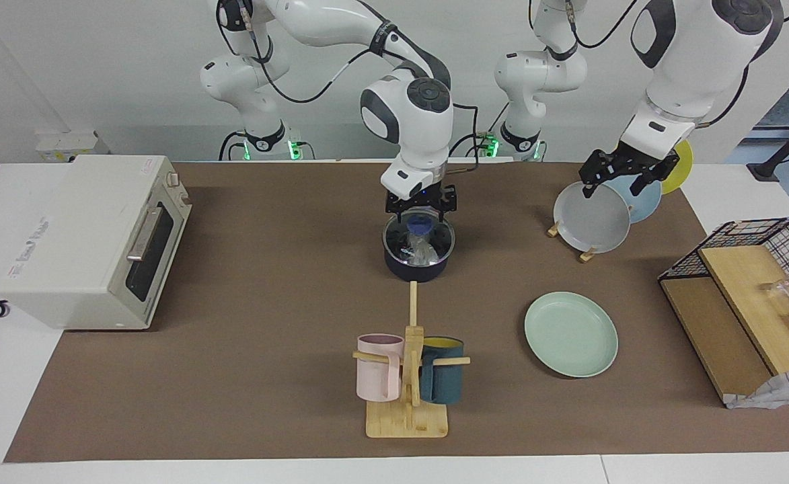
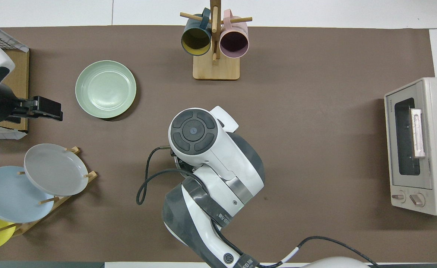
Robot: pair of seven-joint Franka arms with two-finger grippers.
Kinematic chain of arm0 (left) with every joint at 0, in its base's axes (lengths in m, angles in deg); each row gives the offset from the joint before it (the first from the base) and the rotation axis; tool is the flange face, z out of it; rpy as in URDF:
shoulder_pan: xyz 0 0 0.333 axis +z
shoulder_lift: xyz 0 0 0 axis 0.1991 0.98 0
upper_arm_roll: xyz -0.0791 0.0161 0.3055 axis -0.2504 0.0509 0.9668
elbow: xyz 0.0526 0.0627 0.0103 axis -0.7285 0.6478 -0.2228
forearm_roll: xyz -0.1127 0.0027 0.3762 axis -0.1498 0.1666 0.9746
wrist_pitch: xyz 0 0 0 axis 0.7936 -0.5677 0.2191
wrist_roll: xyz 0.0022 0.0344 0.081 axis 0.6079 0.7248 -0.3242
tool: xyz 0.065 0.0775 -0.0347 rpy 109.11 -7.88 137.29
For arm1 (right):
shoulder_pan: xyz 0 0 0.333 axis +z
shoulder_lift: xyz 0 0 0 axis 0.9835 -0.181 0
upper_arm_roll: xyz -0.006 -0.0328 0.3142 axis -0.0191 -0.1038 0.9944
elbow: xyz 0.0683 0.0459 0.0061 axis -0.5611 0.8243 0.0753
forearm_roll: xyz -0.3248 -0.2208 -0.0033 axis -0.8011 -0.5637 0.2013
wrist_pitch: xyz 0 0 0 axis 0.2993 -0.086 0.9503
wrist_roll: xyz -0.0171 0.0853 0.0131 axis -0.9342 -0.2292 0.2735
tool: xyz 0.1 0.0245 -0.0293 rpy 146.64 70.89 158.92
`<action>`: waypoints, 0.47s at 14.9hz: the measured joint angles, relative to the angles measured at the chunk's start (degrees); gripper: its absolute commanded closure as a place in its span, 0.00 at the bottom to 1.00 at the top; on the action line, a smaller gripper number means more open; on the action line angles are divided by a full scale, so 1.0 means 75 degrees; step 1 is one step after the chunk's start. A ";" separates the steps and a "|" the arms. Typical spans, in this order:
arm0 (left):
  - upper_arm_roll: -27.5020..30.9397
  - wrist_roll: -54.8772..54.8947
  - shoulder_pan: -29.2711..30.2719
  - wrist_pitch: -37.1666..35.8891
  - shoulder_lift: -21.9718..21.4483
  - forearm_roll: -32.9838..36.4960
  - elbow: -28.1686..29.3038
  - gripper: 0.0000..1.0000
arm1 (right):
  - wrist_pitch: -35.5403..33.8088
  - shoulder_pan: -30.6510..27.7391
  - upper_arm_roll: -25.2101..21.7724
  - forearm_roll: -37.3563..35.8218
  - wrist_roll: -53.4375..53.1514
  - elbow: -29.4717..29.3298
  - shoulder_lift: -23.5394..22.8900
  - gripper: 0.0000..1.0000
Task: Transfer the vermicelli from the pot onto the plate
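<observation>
Glossy whitish vermicelli (image 1: 422,250) sits in the pot (image 1: 418,252), under what looks like a clear lid, so as far as the views show nothing has been transferred and the mint plate (image 1: 571,333) is bare. The right gripper (image 1: 420,216) is low over the pot's rim on the robots' side, apparently at the lid's blue knob; its fingers are spread, and from overhead the right arm hides the pot entirely. I judge the task to be at its very start: the lid has to come off, the clump has to be grasped, lifted clear and carried to the plate. The left gripper (image 1: 621,176) waits in the air near the grey plate (image 1: 592,218) in the rack (image 1: 586,255), toward the left arm's end from the pot; its fingers are also spread. From the pot, the plate lies farther from the robots and toward the left arm's end, with bare brown mat (image 1: 266,323) between them. The mug stand (image 1: 407,376) is farther out than the pot, its upright post well clear of the pot's wall, but a low carry should still swing away from it
</observation>
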 measured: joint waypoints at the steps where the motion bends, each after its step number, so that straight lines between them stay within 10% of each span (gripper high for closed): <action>1: 0.0000 0.0000 0.0000 0.0000 0.0000 0.0000 0.0000 0.00 | 0.0077 0.0027 0.0000 -0.0028 0.0000 0.0084 0.0001 0.00; 7: 0.0000 0.0000 0.0000 0.0000 0.0000 0.0000 0.0000 0.00 | 0.0417 0.0113 0.0000 -0.0141 0.0000 0.0449 0.0001 0.21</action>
